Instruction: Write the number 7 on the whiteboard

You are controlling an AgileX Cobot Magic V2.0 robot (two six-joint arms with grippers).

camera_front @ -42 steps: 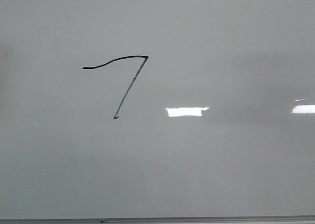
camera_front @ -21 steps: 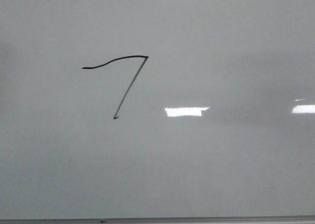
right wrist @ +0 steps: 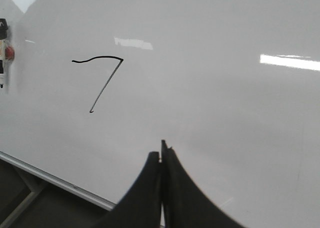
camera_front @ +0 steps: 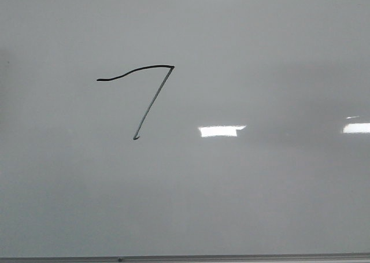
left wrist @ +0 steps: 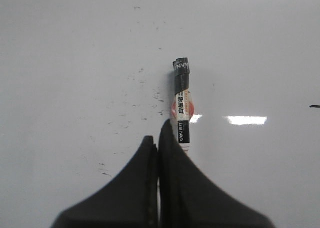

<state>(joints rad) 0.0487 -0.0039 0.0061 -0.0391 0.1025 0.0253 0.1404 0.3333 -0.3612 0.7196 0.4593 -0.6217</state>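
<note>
The 7 [camera_front: 144,98] is drawn on the whiteboard [camera_front: 260,205], left of centre in the front view: a dark, wavy top stroke joined at its right end to a thinner, fainter slanted stroke that ends in a tiny hook. The fainter slant suggests lighter tip pressure on the way down, though that is a guess from the line weight alone. Neither arm shows in the front view, so the digit stands unobstructed. In the left wrist view the left gripper [left wrist: 158,140] has its jaws pressed together with nothing between them; a marker [left wrist: 181,105] lies flat on the board just beyond and slightly to one side of the tips, apparently touching one finger's edge but not clamped, as if set down once writing was over. Small dark specks dot the board around it. In the right wrist view the right gripper [right wrist: 161,155] also has its jaws closed on nothing, held back from the board so that the whole digit and the frame [right wrist: 55,180] along the board's lower edge are in sight. Judged from this, the task looks finished.
</note>
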